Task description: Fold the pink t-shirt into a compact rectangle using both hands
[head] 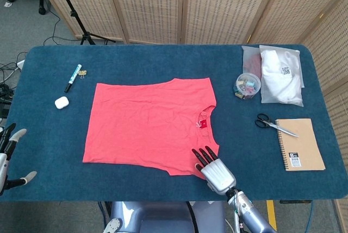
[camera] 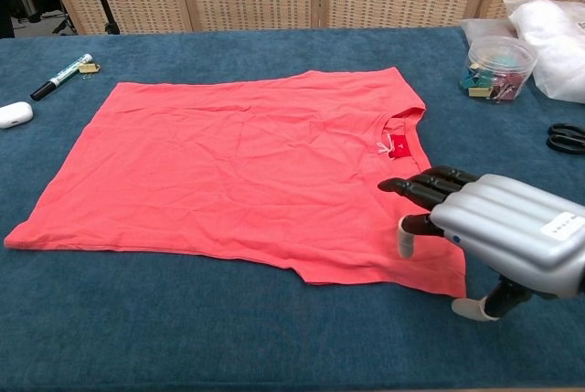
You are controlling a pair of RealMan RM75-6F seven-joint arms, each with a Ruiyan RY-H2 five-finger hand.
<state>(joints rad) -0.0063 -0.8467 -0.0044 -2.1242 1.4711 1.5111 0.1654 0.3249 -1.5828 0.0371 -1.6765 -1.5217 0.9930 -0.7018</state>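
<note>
Hovering unclenched, holding nothing, right hand [camera: 475,227] at lower right should pinch pink t-shirt [head: 149,127] corner cleanly; left hand [head: 8,157] idle, spread.

The pink t-shirt [head: 152,127] lies flat and unfolded on the blue table cover, near the middle and a little toward the front edge. It is turned sideways: the neck opening with a small red label points to the robot's right, and the bottom hem is on the left. The 2 sleeveless shoulder parts lie at the right side, 1 toward the far edge and 1 toward the near edge. The cloth is coral pink (more salmon than pale pink) and has many light wrinkles across its surface. The near right corner is partly covered in both views. In the chest view the t-shirt [camera: 247,173] shows a small step in its near edge
</note>
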